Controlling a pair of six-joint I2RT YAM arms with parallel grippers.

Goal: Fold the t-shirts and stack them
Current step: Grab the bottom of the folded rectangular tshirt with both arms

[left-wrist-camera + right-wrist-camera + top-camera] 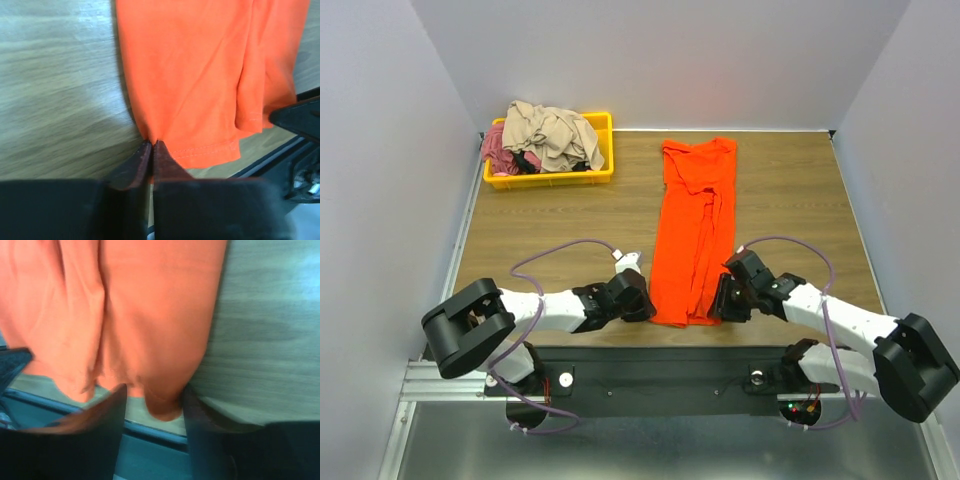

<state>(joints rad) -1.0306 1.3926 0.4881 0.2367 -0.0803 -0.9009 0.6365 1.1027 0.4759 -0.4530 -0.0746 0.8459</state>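
Spotter: Tray first, at the far left corner of the table (550, 225). What's in it?

Operator: The yellow tray (550, 179) holds a beige-tan t-shirt (552, 130) heaped over a dusty-pink t-shirt (497, 150). Both are crumpled, and I'm leaving them alone for now.

Spotter: And your left gripper?

Operator: My left gripper (151, 145) is at the near edge, fingers pressed together on the near-left hem corner of the orange t-shirt (695, 230). In the wrist view the stitched hem runs straight into the tips, so I read it as pinched on the cloth.

Spotter: How does that shirt lie?

Operator: It's a long narrow strip down the middle of the table, sides folded in. The hem is at the near edge and the other end reaches toward the far edge.

Spotter: How will it handle?

Operator: I'd judge it light and limp, with no stiffness at all. It'll sag from whatever I hold, the folded layers may slide apart, and thin cloth can slip out of a shallow pinch. So I want both hem corners, gripped through every layer and well in from the edge.

Spotter: Right side?

Operator: My right gripper (154, 390) has its jaws apart, straddling the near-right hem corner. A fold of cloth sits between the fingers, not yet clamped. I'd close there before lifting, or the strip will likely swing from one corner.
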